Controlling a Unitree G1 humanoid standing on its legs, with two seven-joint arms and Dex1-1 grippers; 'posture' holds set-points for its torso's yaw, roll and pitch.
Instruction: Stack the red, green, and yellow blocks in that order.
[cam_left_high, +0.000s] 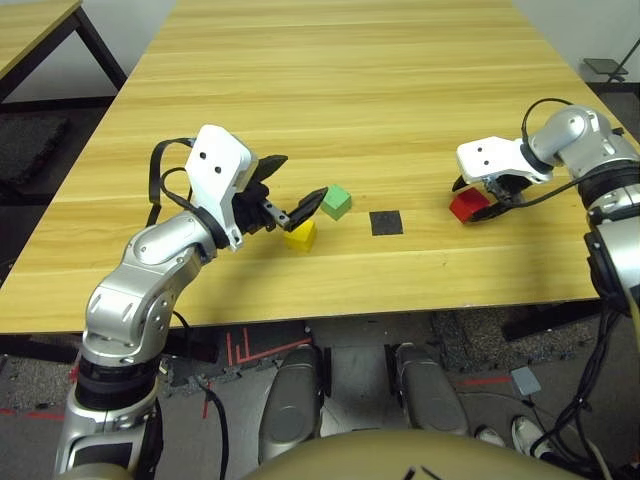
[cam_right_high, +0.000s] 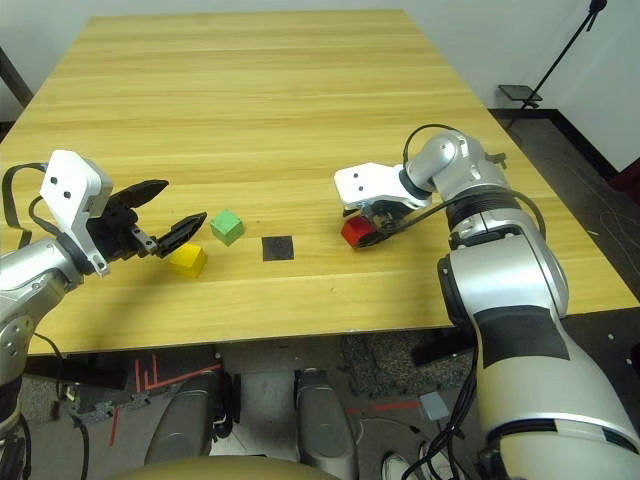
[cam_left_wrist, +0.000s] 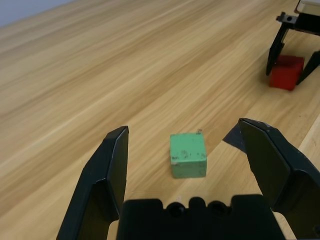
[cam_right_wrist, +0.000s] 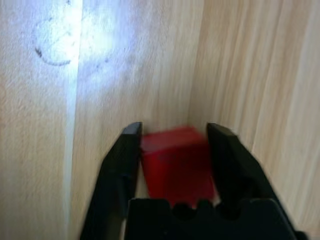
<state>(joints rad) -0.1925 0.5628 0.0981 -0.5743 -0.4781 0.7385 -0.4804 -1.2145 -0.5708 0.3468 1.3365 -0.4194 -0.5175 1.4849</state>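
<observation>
— How many blocks do you count on there?

— Three, one of each colour. The red block (cam_right_wrist: 176, 162) sits over on the right, between the two black fingers of the right gripper (cam_left_high: 478, 207), which is closing on it, pointing steeply down at the wooden table (cam_left_high: 330, 90). The green block (cam_left_wrist: 187, 155) and the yellow block (cam_left_high: 300, 235) are left of middle, just beside one another, the yellow one nearer the robot and slightly left.

— And the other claw?

— The left gripper (cam_left_high: 290, 190) hangs spread wide and grasps nothing. It points nearly level, with the green block ahead of its fingertips, apart from them.

— Anything else lying there?

— One flat black square patch (cam_left_high: 386, 222), between the green block and the red one, touching neither. That makes three cubes, one patch, two grippers.

— What about the room?

— Pale plank tabletop, long, running far back. A second wooden table (cam_left_high: 30, 30) stands at the far left. Dark floor with red tape marks (cam_left_high: 245, 350) under the near edge, and a black stand (cam_right_high: 565, 55) at the far right.
</observation>
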